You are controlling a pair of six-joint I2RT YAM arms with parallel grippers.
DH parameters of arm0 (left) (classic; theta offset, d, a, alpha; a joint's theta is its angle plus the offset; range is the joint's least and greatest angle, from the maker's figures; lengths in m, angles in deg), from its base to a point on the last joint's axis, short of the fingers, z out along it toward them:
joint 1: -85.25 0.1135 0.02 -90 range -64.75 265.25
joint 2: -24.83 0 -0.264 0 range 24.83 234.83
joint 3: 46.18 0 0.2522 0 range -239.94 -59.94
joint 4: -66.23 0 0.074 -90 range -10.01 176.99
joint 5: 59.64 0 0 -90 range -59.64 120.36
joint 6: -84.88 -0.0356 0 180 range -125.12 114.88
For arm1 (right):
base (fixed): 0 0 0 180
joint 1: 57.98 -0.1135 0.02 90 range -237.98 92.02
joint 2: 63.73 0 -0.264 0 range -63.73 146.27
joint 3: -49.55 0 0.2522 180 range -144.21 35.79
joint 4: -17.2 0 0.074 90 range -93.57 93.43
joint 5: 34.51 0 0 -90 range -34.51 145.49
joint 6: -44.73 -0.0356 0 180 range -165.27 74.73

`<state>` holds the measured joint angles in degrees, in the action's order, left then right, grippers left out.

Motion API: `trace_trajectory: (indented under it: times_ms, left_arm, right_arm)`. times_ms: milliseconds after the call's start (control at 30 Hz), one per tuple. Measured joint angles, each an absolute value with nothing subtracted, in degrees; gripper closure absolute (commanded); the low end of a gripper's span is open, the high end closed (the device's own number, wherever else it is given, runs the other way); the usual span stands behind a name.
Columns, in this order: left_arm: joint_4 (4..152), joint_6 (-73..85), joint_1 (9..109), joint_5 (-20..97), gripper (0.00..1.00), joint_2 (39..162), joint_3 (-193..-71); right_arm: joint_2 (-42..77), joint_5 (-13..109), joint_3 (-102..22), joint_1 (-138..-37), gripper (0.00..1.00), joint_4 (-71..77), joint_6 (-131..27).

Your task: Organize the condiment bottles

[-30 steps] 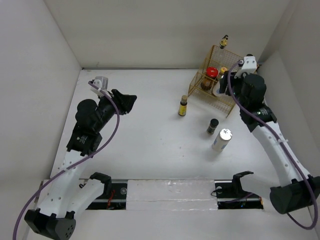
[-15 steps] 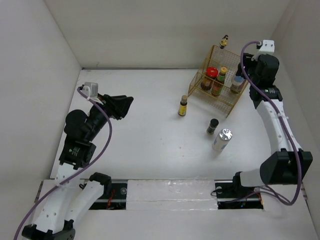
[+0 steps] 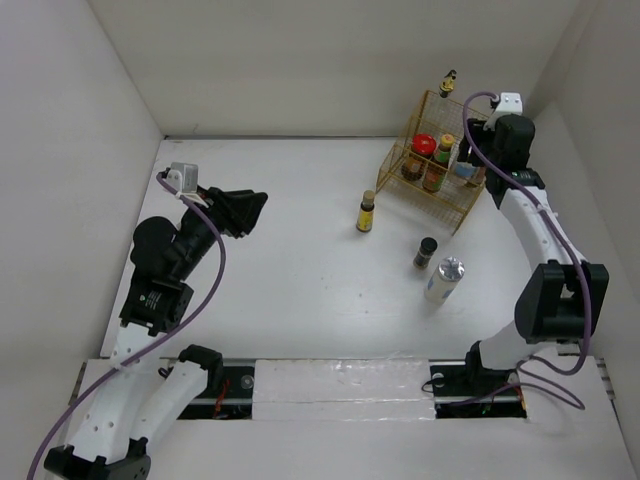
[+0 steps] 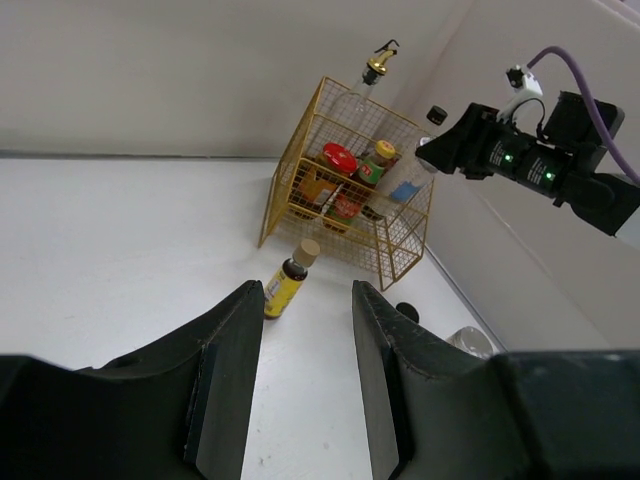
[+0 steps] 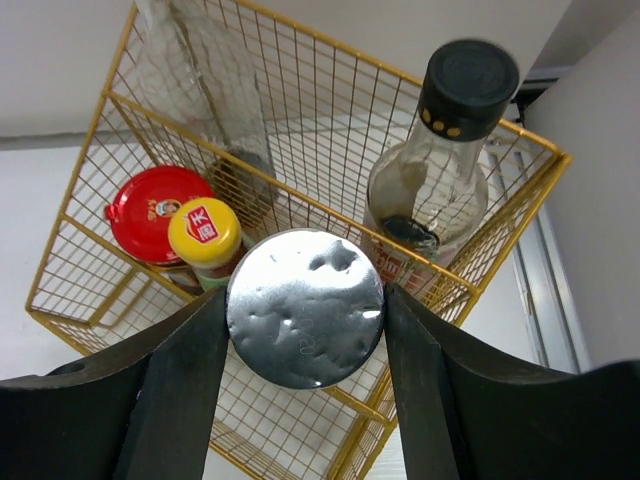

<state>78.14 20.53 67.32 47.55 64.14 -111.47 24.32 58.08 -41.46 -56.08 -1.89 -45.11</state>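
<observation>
1. Pincer on R arm [image 5: 305,300] clamped on silver-capped bottle [image 5: 300,315], over gold basket [image 5: 330,52]; maybe partly inside, hard to tell.
2. L pincer [image 4: 306,300] open, empty.
3. Brown bottle [image 3: 367,212], black-cap jar [image 3: 425,252], white bottle [image 3: 443,279] stand on surface [image 3: 290,270], outside basket.

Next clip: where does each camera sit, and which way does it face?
Top external: high behind the bases, looking down on the table; both arms show.
Left wrist: on the left arm, facing across the table towards the gold wire basket; the open left gripper frames the view.
Right wrist: above the basket, looking down into it; the right gripper is shut on a silver-capped bottle.
Shared: all three show the basket and its red-capped jar.
</observation>
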Motion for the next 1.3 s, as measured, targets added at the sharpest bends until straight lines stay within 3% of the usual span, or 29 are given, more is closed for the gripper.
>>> trace_trajectory:
  times_ms: [267,400,567,767,933,1100,1300]
  left_arm:
    - [78.12,20.55,67.32,47.55,0.62,64.14,-111.47]
    - [78.12,20.55,67.32,47.55,0.62,64.14,-111.47]
    - [78.12,20.55,67.32,47.62,0.62,64.14,-111.47]
    - [78.12,20.55,67.32,47.94,0.62,64.14,-111.47]
    - [78.12,20.66,67.32,47.97,0.54,64.01,-111.47]
    - [78.1,20.9,67.32,48.08,0.41,63.97,-111.47]
    - [78.08,21.38,67.32,49.56,0.39,63.9,-111.47]
  right_arm:
    - [29.85,58.06,-40.22,-56.06,0.45,-1.34,-45.78]
    - [32.5,58.06,-40.17,-56.06,0.37,-0.69,-46.4]
    - [32.67,58.04,-40.17,-56.11,0.17,0.89,-47.16]
    - [29.41,58.11,-40.11,-56.22,0.12,0.76,-47.66]
    - [14.79,60.6,-34.4,-58.18,0.07,1.26,-48.17]
    - [-10.1,66.83,-14.99,-69.11,0.0,2.68,-51.66]
    - [-26.19,73.52,-4.2,-78.23,0.0,-13.6,-59.27]
